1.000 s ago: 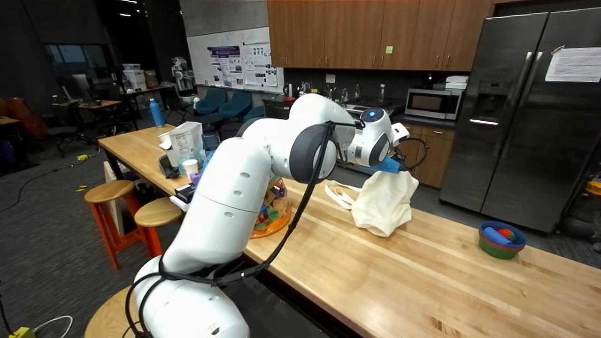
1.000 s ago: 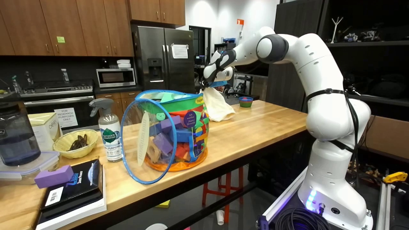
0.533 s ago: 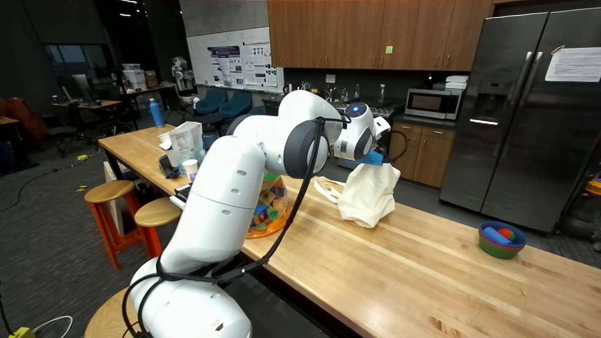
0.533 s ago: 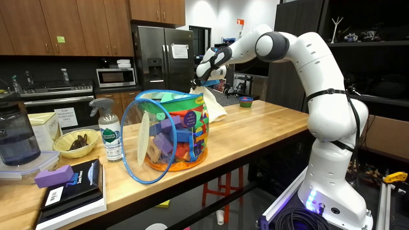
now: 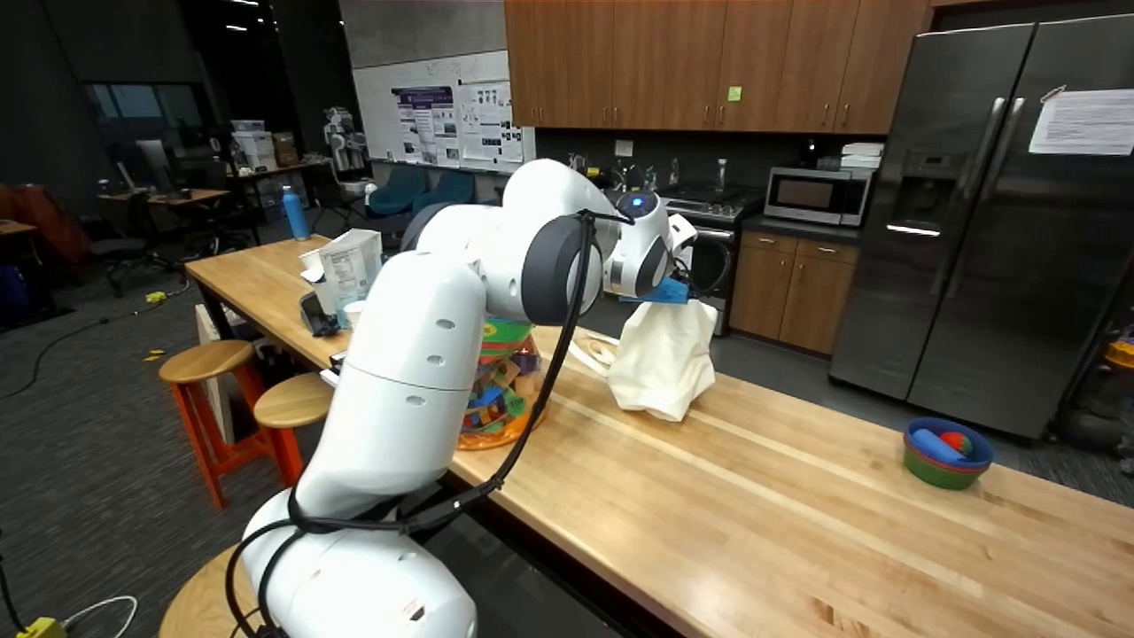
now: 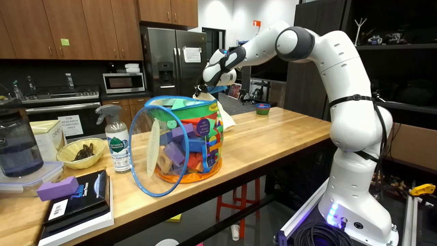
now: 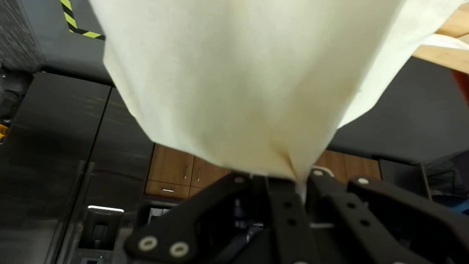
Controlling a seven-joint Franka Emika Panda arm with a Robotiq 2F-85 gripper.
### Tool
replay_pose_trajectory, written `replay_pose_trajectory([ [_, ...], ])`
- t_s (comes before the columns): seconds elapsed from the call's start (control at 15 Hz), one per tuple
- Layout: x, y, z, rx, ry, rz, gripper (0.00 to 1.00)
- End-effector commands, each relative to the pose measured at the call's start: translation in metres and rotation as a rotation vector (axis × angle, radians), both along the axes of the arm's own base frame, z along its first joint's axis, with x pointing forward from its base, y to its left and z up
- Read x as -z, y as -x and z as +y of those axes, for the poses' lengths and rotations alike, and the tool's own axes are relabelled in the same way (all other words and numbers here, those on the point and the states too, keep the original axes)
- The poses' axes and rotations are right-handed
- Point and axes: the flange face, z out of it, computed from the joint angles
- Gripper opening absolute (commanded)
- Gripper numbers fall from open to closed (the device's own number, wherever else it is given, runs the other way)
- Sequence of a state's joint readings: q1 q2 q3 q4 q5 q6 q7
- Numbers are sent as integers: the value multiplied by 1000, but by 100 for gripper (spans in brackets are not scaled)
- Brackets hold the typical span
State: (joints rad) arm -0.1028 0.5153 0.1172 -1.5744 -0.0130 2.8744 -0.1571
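- bag (image 5: 660, 363): cream cloth; likely light, limp, not fragile.
- gripper (image 7: 301, 187): clenched on the bag, cloth gathered.
- hold: probably best at bunched cloth or strap (image 7: 444, 41).

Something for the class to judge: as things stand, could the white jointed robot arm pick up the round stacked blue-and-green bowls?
Probably not: its black two-fingered pincer is shut on the limp cream cloth bag, leaving no free grip for the bowls, which stand apart on the wooden tabletop.
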Motion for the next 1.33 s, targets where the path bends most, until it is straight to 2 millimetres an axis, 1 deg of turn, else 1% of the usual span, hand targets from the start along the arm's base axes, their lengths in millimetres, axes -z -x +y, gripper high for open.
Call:
replay_pose_trajectory([
  [0.0, 1, 33, 12, -43, -1, 31, 1],
  [0.13, 9, 45, 12, -25, -9, 63, 1],
  [0.27, 16, 57, 8, -2, -15, 90, 1],
  [0.53, 29, 85, -10, 59, -13, 153, 1],
  [0.67, 35, 101, -16, 82, -15, 185, 1],
  [0.87, 44, 127, -17, 94, -10, 228, 1],
  [1.27, 63, 171, -4, 88, 5, 342, 1],
])
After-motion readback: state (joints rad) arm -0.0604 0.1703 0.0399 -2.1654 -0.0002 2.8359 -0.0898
